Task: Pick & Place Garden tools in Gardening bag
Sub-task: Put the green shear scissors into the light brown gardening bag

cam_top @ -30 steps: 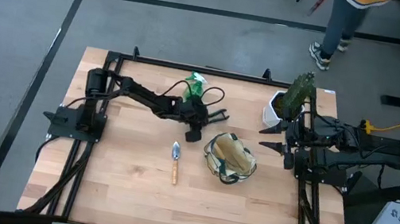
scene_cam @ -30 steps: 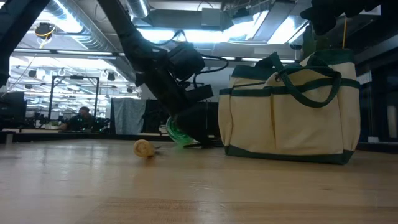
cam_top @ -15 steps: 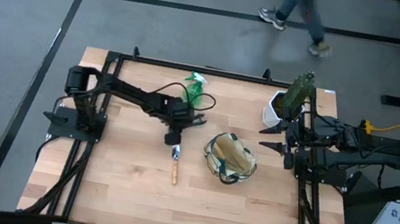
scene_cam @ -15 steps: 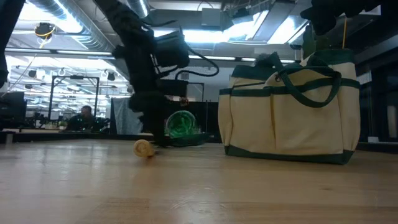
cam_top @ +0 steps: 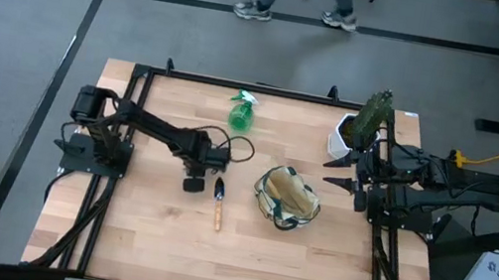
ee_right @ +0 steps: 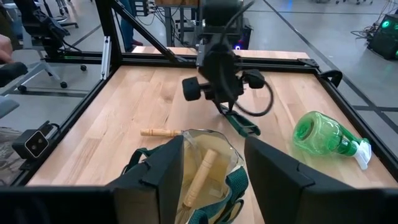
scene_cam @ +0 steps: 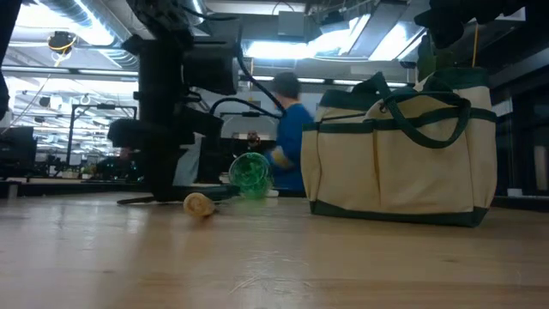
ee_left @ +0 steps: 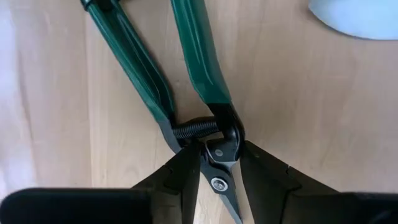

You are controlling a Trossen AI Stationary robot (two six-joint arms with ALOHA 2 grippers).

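Swung in the last second from beside the spray bottle (cam_top: 242, 113) down over the pruning shears (ee_left: 186, 87), left pincer (ee_left: 217, 177) now spread open astride their pivot, gripping nothing yet; right pincer (ee_right: 208, 171) parked open above the gardening bag (cam_top: 287, 196).

There was one gardening bag (cam_top: 288, 197). One wooden handle (ee_right: 201, 172) stuck up inside it. Three tools were on the table: one green spray bottle (cam_top: 241, 112), one trowel (cam_top: 217, 202) and one pair of pruning shears (ee_left: 186, 81). There was one white pot (cam_top: 344, 133) with one plant (cam_top: 374, 115). Two robot arms were there, and one person (scene_cam: 287, 129) stood behind the table.
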